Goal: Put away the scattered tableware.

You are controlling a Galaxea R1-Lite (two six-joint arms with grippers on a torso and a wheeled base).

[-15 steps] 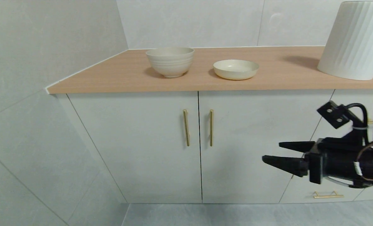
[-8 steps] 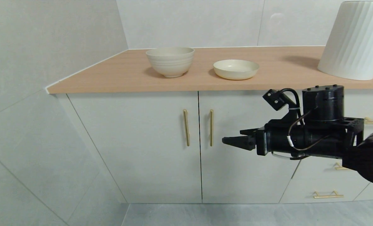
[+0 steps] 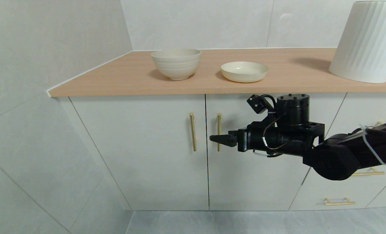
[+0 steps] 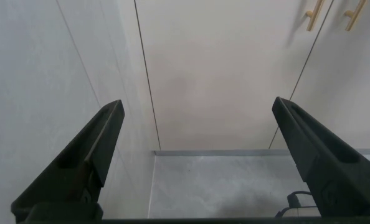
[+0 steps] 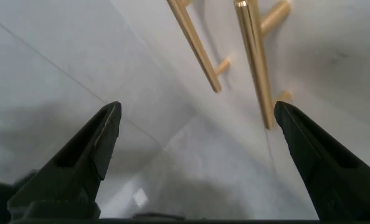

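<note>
A cream ribbed bowl (image 3: 176, 63) and a shallow cream dish (image 3: 244, 71) stand on the wooden counter (image 3: 121, 79). Below them are two white cabinet doors with upright gold handles (image 3: 192, 132) (image 3: 218, 132). My right gripper (image 3: 219, 138) is held level in front of the right door, its tips at the right handle. In the right wrist view this gripper (image 5: 197, 121) is open, with both gold handles (image 5: 253, 62) close ahead and nothing between its fingers. My left gripper (image 4: 197, 115) is open and empty, low down, facing the cabinet's base and the floor.
A tall white ribbed cylinder (image 3: 368, 42) stands on the counter at the right. Drawers with gold pulls (image 3: 339, 202) lie right of the doors. A tiled wall (image 3: 33, 97) closes off the left side. Grey floor (image 3: 245, 222) runs below the cabinet.
My right arm has swung to the left, from the right edge to the right door's handle, and the gripper has rolled onto its side.
</note>
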